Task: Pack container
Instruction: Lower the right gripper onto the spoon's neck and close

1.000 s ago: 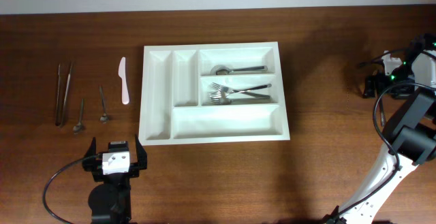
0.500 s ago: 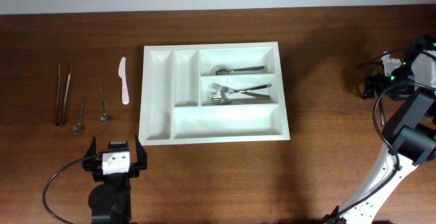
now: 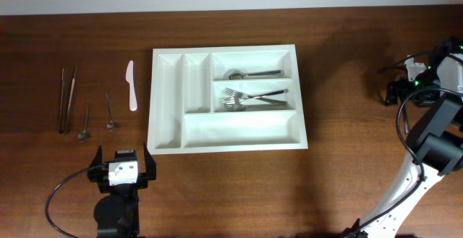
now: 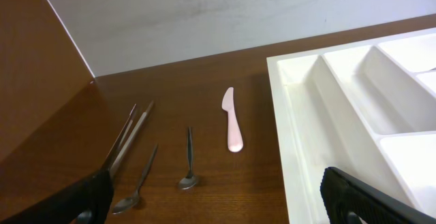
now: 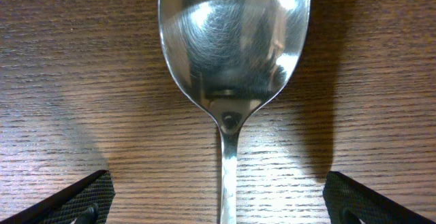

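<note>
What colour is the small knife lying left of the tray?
The knife is pale pink, clearest in the left wrist view.

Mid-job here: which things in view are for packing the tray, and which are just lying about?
For the job: tray, white knife, two small spoons, tongs, large spoon; packed spoon and forks.
Lying about: only the arm cable.

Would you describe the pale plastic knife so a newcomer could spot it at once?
Find the white cutlery tray mid-table. Just off its left edge lies the knife. Unlike the small metal spoons beside it, it is pale plastic.
</note>
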Robot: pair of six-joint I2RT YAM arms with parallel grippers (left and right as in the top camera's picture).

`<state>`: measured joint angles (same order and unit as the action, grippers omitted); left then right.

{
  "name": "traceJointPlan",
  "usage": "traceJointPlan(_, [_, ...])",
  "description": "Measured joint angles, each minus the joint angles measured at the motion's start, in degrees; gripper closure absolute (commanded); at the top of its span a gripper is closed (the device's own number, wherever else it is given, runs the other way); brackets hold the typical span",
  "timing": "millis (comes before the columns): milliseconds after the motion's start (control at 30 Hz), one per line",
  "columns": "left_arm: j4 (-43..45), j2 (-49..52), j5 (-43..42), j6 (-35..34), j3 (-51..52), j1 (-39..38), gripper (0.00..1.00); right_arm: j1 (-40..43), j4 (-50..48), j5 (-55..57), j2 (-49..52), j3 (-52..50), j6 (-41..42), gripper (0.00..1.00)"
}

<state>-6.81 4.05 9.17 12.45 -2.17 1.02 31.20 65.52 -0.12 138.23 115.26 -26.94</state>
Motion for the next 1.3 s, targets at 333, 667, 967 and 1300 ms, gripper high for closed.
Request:
traceJointPlan(333, [0.0,0.0,0.0,0.0,0.0,0.0,0.01,0.0,0.87,-0.02,0.0,-0.02,0.02,0.01])
traceJointPlan(667, [0.0,0.0,0.0,0.0,0.0,0.0,0.01,0.0,1.38,-0.2,0.0,-0.04,0.2,0.01])
traceJointPlan(967, [0.0,0.0,0.0,0.0,0.0,0.0,0.01,0.0,0.61,-0.2,0.0,-0.04,0.22,0.01])
traceJointPlan(1300, [0.0,0.0,0.0,0.0,0.0,0.0,0.01,0.0,-0.76,-0.42,0.0,-0.07,0.52,0.35])
